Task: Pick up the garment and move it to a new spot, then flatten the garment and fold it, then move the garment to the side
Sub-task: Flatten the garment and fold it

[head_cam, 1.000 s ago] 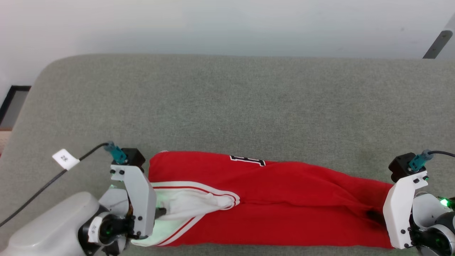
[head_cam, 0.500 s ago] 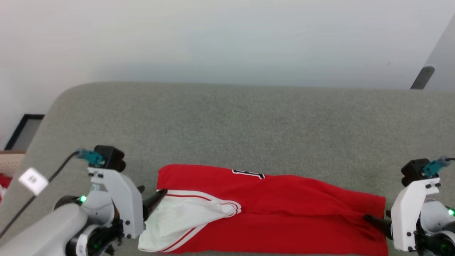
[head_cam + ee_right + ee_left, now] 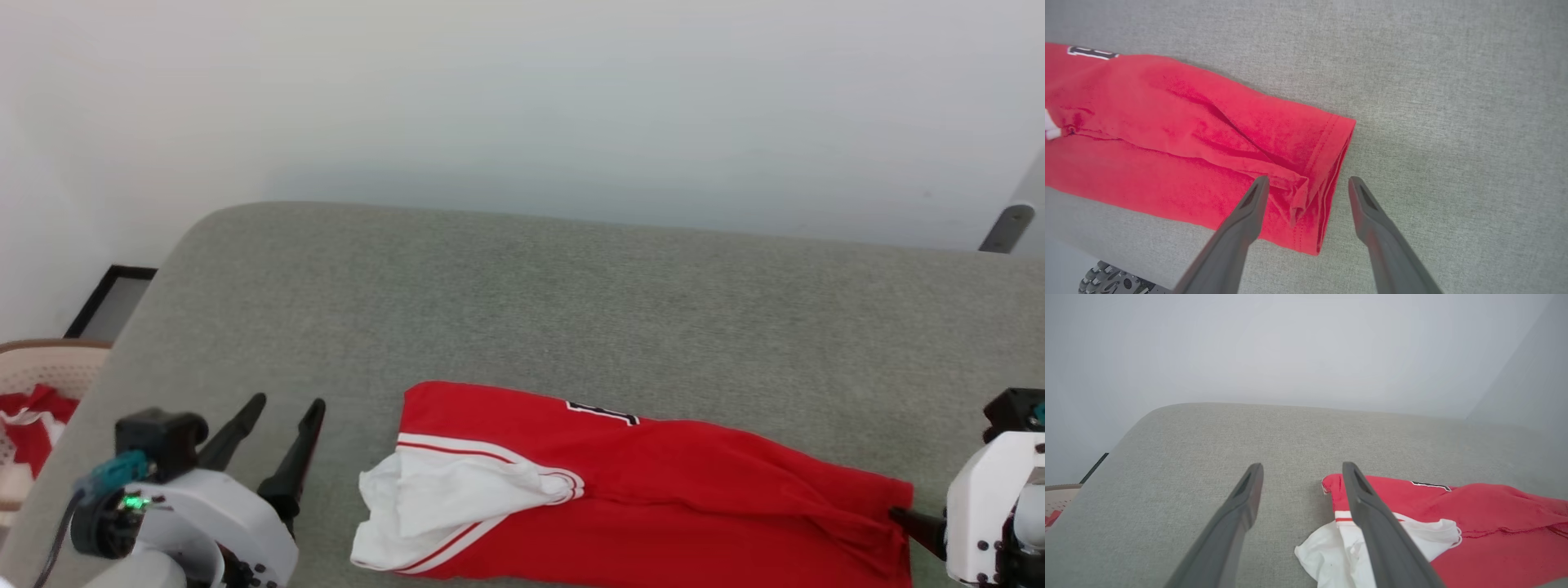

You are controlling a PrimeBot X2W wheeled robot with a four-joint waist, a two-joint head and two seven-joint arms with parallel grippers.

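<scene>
Head and wrist views, read left to right. At far left, off the corner of the grey padded surface (image 3: 571, 310), stands a pale perforated basket (image 3: 33, 367) with red cloth in it.

The left gripper (image 3: 287, 403) is over the bare left part of the surface. Its two dark fingers are spread apart and hold nothing. It is near the white sleeve end of the garment (image 3: 653, 490) but apart from it, with a strip of grey showing between them.

The garment is folded lengthwise into a long red band. It lies flat along the near edge of the surface, with its near side close to that edge. The white sleeve (image 3: 441, 506), trimmed in red and white stripes, forms its left end. A fragment of black, white-outlined lettering (image 3: 602, 413) shows at the far fold.

At the right end, the right gripper (image 3: 1308, 179) also has its fingers apart, straddling the hem (image 3: 1331, 183). One finger is over the red cloth and the other over bare grey. Contact cannot be judged, and nothing is clamped.

Open room: beyond the garment, a broad bare stretch of surface runs to the far edge below the pale wall (image 3: 522, 98). There is also bare surface to the right of the hem and around the rounded left corner.
</scene>
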